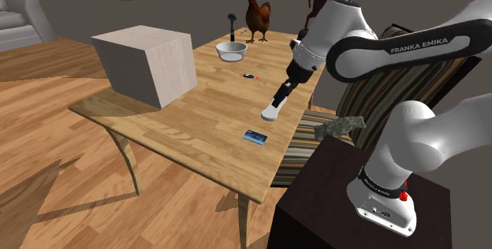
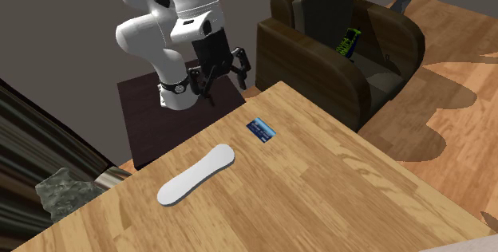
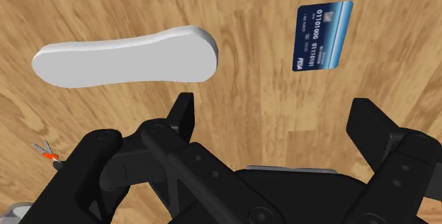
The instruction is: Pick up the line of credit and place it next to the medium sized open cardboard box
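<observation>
One pincer [image 3: 276,116] spread wide, empty, above wooden table [image 3: 106,3], blue card [image 3: 323,36] just ahead, brown armchair [image 2: 319,19] to one side.

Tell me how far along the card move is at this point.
Done: nothing yet; the blue card lies flat on the table near its edge, well away from the box. In hand: the gripper hangs open over the table close to the card, holding nothing. Left: lower onto the card, grip it, lift it and set it beside the box.
</observation>
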Controlling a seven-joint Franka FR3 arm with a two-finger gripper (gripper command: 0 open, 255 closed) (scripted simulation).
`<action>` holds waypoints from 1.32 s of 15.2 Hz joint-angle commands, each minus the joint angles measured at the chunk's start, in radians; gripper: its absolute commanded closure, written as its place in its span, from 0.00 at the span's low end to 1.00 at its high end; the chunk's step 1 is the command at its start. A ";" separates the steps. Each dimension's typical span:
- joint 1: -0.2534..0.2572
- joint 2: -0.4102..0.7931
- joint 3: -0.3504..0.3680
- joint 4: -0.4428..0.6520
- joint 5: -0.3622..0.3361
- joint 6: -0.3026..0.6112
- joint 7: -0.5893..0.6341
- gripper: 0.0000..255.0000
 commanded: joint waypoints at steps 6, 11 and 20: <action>0.051 0.221 0.115 -0.129 0.023 0.497 0.042 0.00; -0.017 0.422 0.236 -0.130 -0.016 0.771 0.095 0.00; -0.188 0.573 0.385 -0.087 -0.065 0.889 0.129 0.00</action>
